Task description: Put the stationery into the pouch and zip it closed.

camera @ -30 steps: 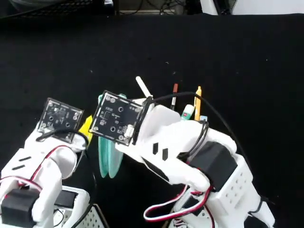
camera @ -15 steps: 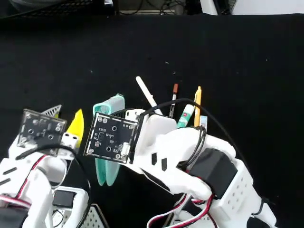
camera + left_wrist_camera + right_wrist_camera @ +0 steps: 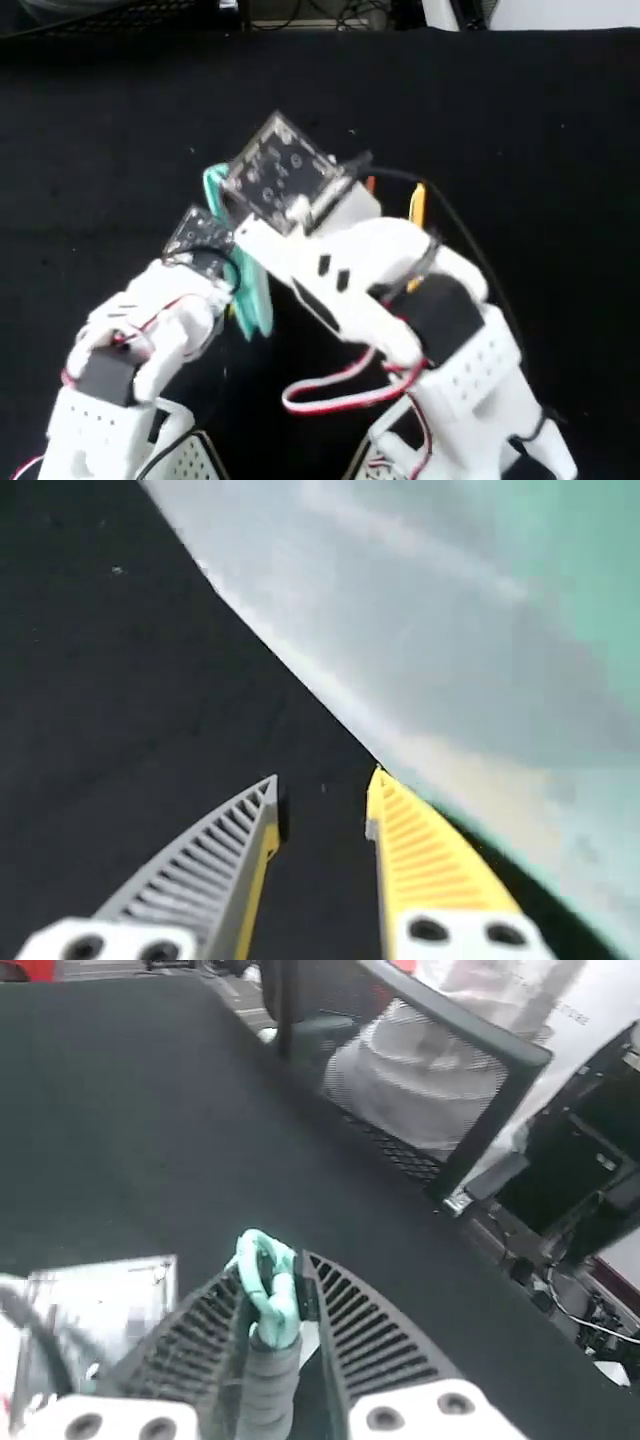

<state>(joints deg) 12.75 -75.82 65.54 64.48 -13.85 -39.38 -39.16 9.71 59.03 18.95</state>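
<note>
The teal pouch [image 3: 250, 288] hangs tilted above the black table between the two arms. My right gripper [image 3: 275, 1295] is shut on the pouch's end [image 3: 262, 1285], under the right arm's camera board [image 3: 283, 180]. My left gripper [image 3: 322, 790] is open beside the pouch [image 3: 480, 630]; its yellow finger [image 3: 420, 860] lies close along the pouch's lower edge and nothing sits between the fingers. The left arm [image 3: 150, 320] stands just left of the pouch. An orange pen [image 3: 417, 202] lies on the table behind the right arm, and a red pen's tip shows there too; the other stationery is hidden by that arm.
The black cloth [image 3: 100, 130] stretches open to the left and back. The arms' white bases [image 3: 190, 455] stand at the front edge. The left arm's camera board [image 3: 90, 1295] sits close beside the right gripper. A mesh chair back [image 3: 400, 1080] stands beyond the table's far edge.
The right arm has lifted and swung toward the back with the pouch, covering most of the pens. The left arm has swung right, up against the pouch.
</note>
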